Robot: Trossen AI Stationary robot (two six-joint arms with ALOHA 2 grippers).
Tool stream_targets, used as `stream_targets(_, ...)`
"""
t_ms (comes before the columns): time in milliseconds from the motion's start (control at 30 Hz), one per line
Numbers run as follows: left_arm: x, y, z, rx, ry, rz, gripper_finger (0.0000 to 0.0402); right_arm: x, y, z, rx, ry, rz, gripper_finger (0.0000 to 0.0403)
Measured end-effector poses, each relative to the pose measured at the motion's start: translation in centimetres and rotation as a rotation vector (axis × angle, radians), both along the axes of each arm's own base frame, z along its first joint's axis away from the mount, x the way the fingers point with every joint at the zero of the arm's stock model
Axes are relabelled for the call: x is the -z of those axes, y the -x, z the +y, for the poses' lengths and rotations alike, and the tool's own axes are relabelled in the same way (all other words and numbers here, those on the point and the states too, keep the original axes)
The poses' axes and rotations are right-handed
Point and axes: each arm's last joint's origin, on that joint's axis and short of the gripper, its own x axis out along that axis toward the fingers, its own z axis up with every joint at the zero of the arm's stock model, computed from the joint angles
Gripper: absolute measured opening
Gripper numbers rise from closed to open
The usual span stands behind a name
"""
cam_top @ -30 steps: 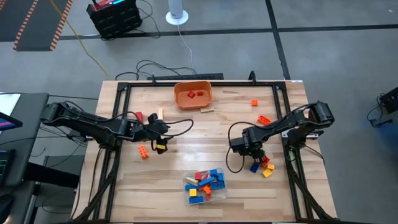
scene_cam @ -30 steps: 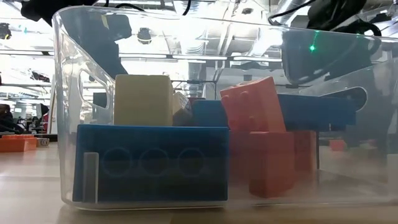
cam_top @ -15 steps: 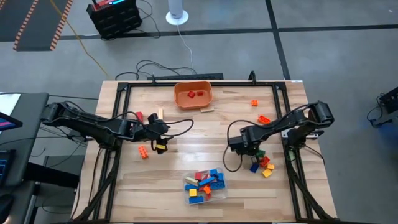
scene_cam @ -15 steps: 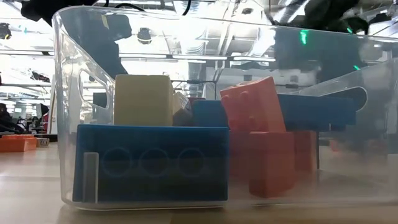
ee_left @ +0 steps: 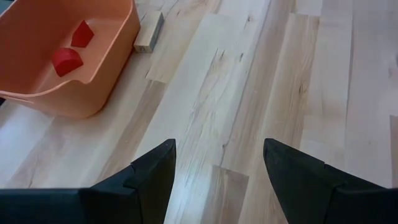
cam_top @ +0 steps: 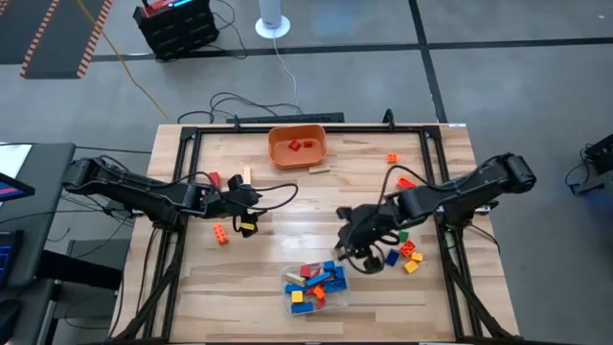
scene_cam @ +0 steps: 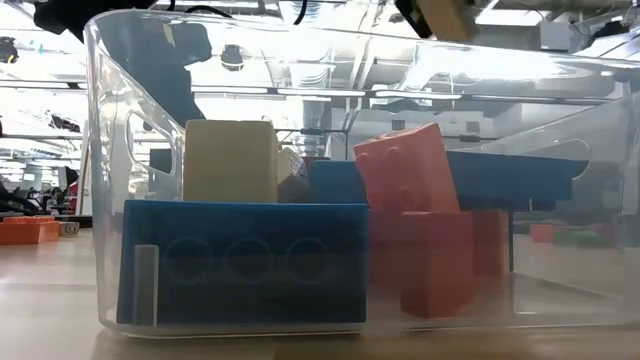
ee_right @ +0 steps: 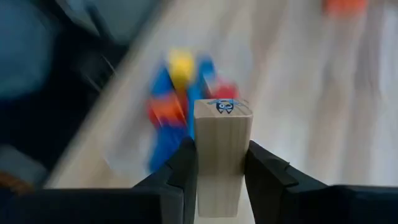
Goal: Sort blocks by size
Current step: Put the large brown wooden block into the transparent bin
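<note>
Right end effector [ee_right: 221, 171] clamps a tan wooden block [ee_right: 222, 155], as we see at its wrist | left end effector [ee_left: 214, 171] gapes over the pale wood desk [ee_left: 249, 112].

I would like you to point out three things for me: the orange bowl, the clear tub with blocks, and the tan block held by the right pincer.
orange bowl [cam_top: 298, 147]: high view, on its inner floor.
clear tub [scene_cam: 300, 70]: low view, on its front wall.
tan block [ee_right: 221, 155]: right wrist view, on its front face, between the right pincer's fingers.
</note>
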Motion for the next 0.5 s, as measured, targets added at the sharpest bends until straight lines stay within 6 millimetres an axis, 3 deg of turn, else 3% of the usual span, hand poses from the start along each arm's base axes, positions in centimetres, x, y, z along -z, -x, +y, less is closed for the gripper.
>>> stream_targets(100, 0.0, 0.0, 0.0, -0.005, 0.006, -0.003, 0.0235, 0.3, -0.9, 1.5, -0.050, -0.078, -0.034, 0.0125)
stream_targets(267, 0.0, 0.0, 0.0, -0.009, 0.011, -0.006, 0.0235, 3.9, -3.3, 3.5, -0.118, -0.175, 0.041, 0.0139)
stream_targets(400, 0.0, 0.0, 0.0, -0.014, 0.016, -0.008, 0.0235, 6.1, -4.4, 3.5, -0.090, -0.142, 0.172, 0.0163)
stream_targets(500, 0.0, 0.0, 0.0, -0.015, 0.017, -0.007, 0.0235, 5.6, -5.1, 3.1, -0.069, -0.139, 0.189, 0.0186)
